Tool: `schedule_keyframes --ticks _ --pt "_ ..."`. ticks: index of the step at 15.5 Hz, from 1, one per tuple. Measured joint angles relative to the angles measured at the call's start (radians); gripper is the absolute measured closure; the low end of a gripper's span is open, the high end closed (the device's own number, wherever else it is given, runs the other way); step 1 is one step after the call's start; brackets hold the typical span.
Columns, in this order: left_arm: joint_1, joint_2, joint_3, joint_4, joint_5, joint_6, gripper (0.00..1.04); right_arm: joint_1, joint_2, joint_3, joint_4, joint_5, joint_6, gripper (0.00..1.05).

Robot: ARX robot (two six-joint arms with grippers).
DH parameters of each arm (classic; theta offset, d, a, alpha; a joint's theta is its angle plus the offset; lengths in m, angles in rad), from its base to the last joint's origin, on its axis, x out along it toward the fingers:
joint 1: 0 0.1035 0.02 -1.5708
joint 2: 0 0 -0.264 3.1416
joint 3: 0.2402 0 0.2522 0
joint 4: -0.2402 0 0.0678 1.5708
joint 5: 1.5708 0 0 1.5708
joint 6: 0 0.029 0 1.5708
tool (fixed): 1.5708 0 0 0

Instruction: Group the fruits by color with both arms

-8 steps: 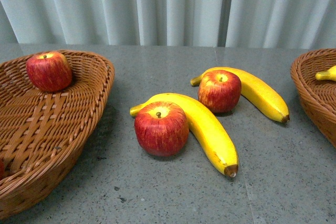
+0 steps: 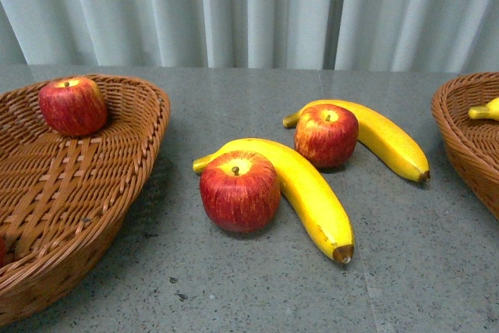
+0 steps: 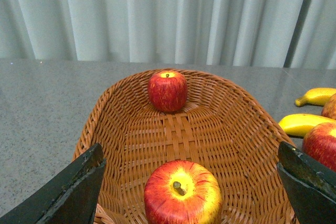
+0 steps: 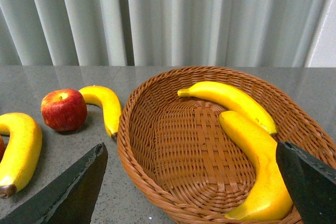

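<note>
The apples [image 2: 239, 191] are red streaked yellow, the bananas [image 2: 312, 193] yellow with brown tips, the woven baskets [image 2: 78, 193] brown.

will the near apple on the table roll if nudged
Probably: the near apple is round and stands on a flat, smooth table. The banana curving behind it and to its right would likely block rolling that way. Its glossy skin may slip when gripped.

Four apples [image 2: 240, 191], four bananas [image 2: 308, 193] (two of each sit in baskets), two wicker baskets [image 2: 70, 185].
</note>
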Motion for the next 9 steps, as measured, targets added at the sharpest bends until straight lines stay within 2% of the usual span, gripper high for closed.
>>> schedule_keyframes --ticks 9 --pt "0.000 0.000 0.000 0.000 0.000 0.000 0.07 0.000 0.000 0.000 0.000 0.000 0.000 0.07"
